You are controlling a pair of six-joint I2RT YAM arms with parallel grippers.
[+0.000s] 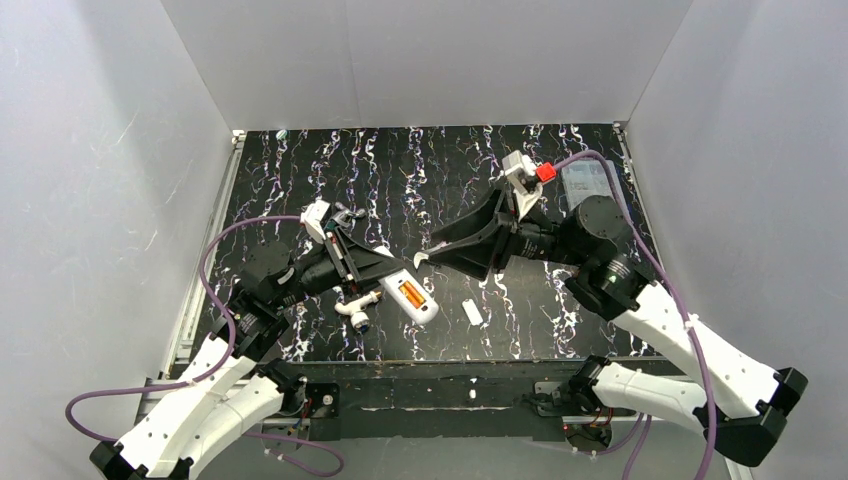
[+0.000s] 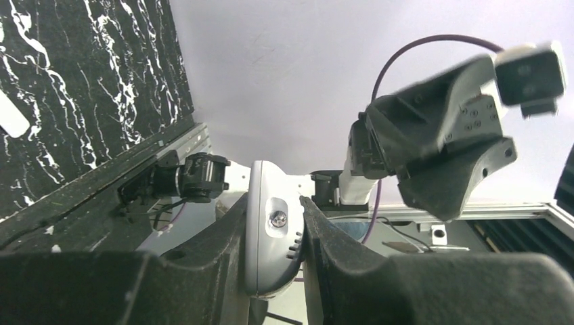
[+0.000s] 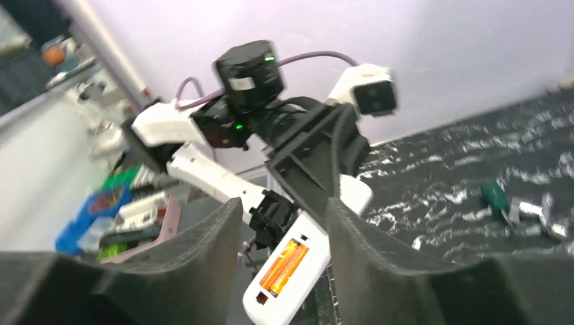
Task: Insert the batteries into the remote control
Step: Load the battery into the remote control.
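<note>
Remote (image 1: 426, 311) is sitting clamped in left gripper (image 1: 390, 280), whose jaws are gripping its sides partway along. Left wrist view is showing the white body (image 2: 267, 230) pinched between both fingers (image 2: 325, 237). It is lying angled over the near part of the table (image 1: 400, 170), close to the front edge, with the battery recess facing up. Can't tell whether it is touching the table.

Batteries (image 1: 412, 294) are sitting in that recess, and right wrist view is showing them as an orange block (image 3: 284, 265) in the open bay. Exact count is hard to read.

Right gripper (image 1: 424, 259) is hovering just beside the remote's far end with its jaws standing apart. In its own view (image 3: 284, 203) the remote is showing in the gap, neither finger touching it, nothing held.

Cover piece (image 1: 473, 312) is lying flat on the table just right of the remote. Tube tool (image 1: 355, 312) is lying under the left gripper.
</note>
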